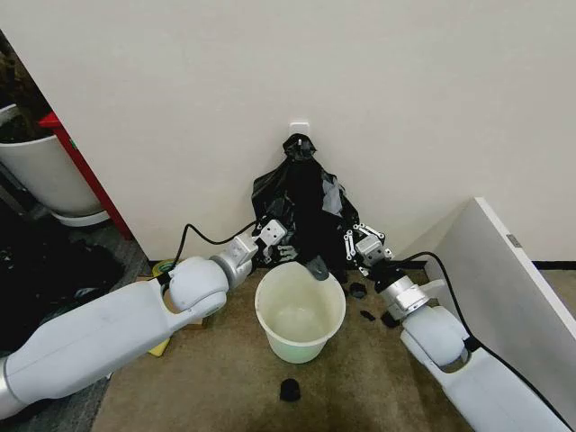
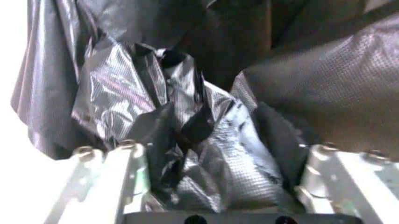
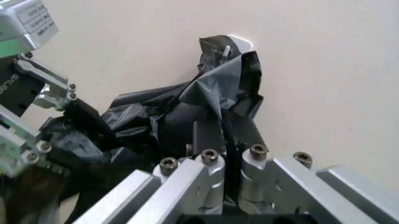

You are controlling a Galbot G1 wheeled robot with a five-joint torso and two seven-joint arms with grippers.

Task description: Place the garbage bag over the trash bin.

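The garbage bag (image 1: pixel 273 193), glossy crinkled black plastic, hangs against the wall with a darker black bag knotted on a hook (image 1: pixel 300 144), just behind the trash bin (image 1: pixel 297 346). The cream-white bin stands upright on the carpet. My left gripper (image 1: pixel 277 241) is at the plastic's lower left. It is open, and crumpled folds of the garbage bag (image 2: pixel 187 140) lie between its spread fingers (image 2: pixel 118 172). My right gripper (image 1: pixel 362 247) is at the lower right. In the right wrist view its fingers (image 3: pixel 209 161) are pressed close on a strip of the bag (image 3: pixel 206 93).
Small black scraps (image 1: pixel 290 390) lie on the carpet in front of and right of the bin. A white board (image 1: pixel 504 279) leans at the right. A large white planter pot (image 1: pixel 45 171) and a red post (image 1: pixel 81 171) stand at the far left.
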